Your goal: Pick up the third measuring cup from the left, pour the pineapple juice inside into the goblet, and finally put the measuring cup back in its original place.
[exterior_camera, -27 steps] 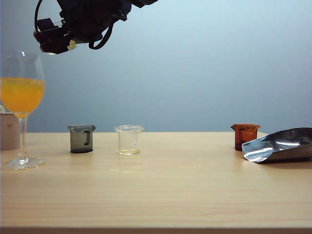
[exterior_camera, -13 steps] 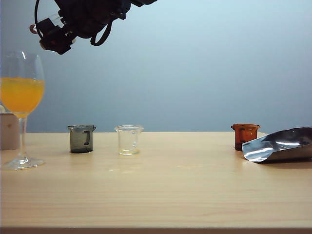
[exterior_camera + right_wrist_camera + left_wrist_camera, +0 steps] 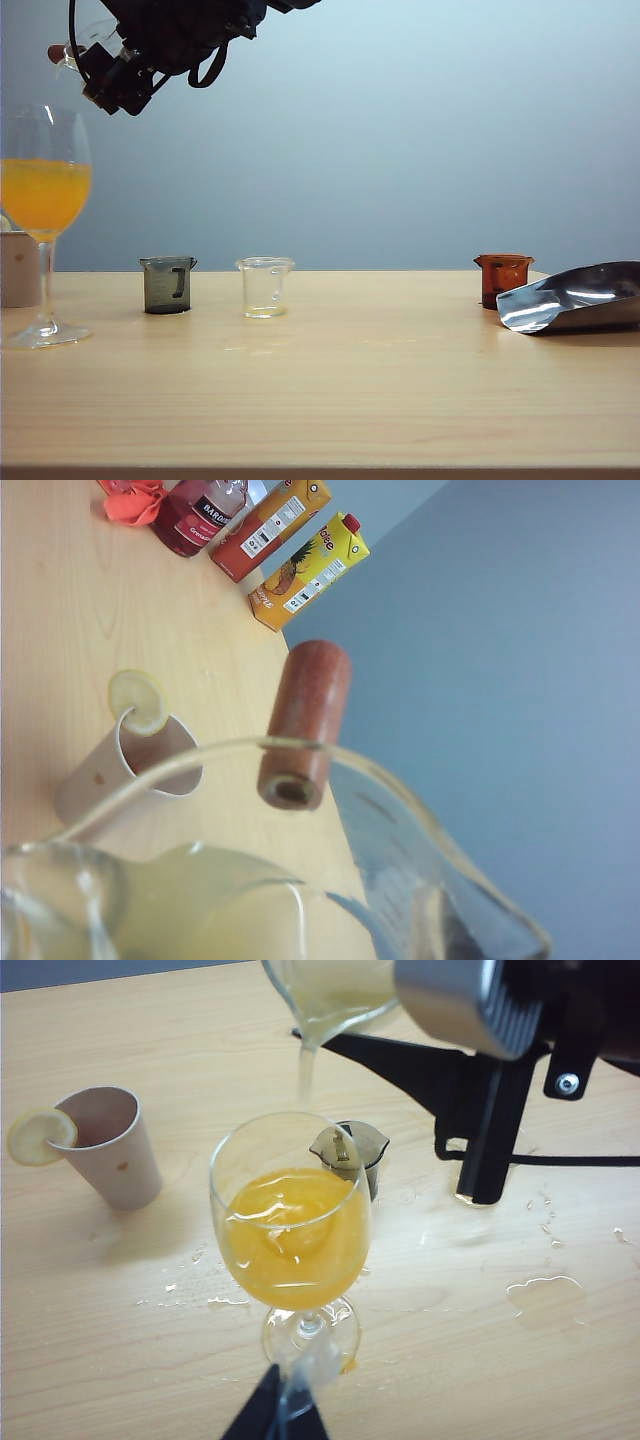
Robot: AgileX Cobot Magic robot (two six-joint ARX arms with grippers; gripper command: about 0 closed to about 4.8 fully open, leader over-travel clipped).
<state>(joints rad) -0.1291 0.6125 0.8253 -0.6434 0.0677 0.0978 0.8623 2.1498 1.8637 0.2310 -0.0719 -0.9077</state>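
- Two arms: right gripper pinches the third measuring cup, tipped at the goblet's 12 o'clock so pineapple juice streams in.
- Left gripper: jaws shut, sits near the stem.

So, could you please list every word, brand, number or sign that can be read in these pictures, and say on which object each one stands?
"BARD...": the dark red bottle's black and red label, cut off; the rest is blurred.
"...alee": the yellow juice carton, partly hidden; its small print is too small to read.
Orange-red carton: label print too small to read.
Third measuring cup, held by the right end effector: dark scale marks, blurred.
Exterior and left wrist views: nothing to read.
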